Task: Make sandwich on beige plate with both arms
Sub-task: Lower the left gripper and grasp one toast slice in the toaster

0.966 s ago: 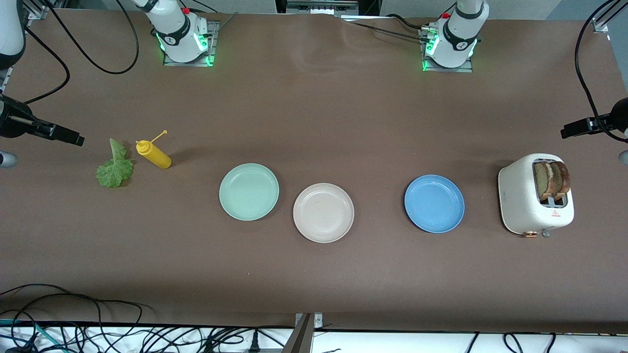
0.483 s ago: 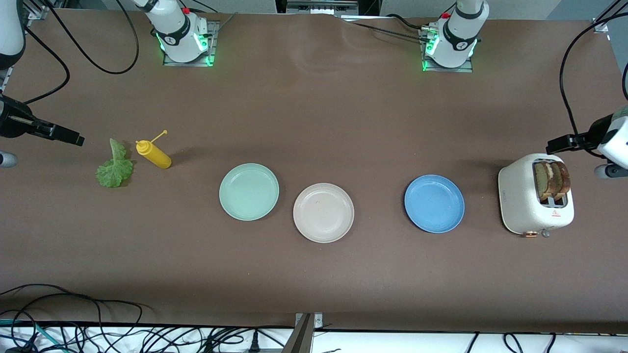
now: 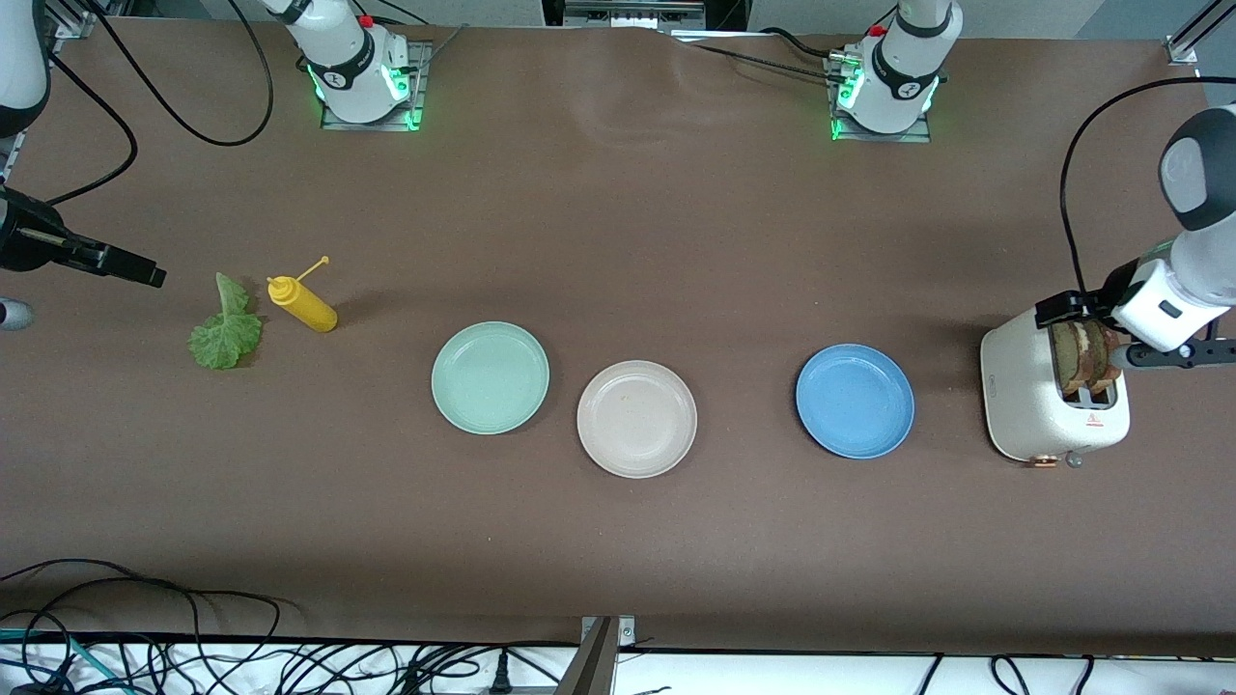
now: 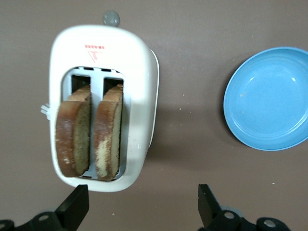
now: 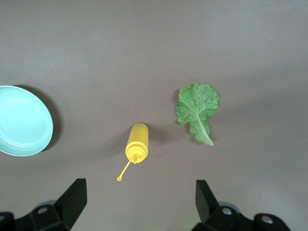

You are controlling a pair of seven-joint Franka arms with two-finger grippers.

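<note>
The left claw [image 3: 1086, 314] hangs over the white toaster [image 3: 1024, 396] at the left arm's end of the tabletop, its fingers spread wide and holding nothing. The 2 bread slices [image 4: 89, 137] stand upright in the slots, side by side, their long edges running along the toaster's length. From the wrist camera the open fingers [image 4: 74, 209] straddle a line that crosses those slots, so I'd judge the claw needs only to drop and centre on 1 slice to pinch it across its thin faces; how high it sits above the crusts is hard to tell.

The beige plate [image 3: 636, 419] lies bare at the middle of the tabletop, at about 9 o'clock from the toaster in the front view, with the blue plate [image 3: 855, 401] between them.

The right claw [image 3: 135, 270] waits at the other end, open and empty, over the tabletop near the lettuce leaf [image 3: 225, 328], which lies at roughly 4 o'clock from it, beside the yellow sauce bottle [image 3: 304, 304].
</note>
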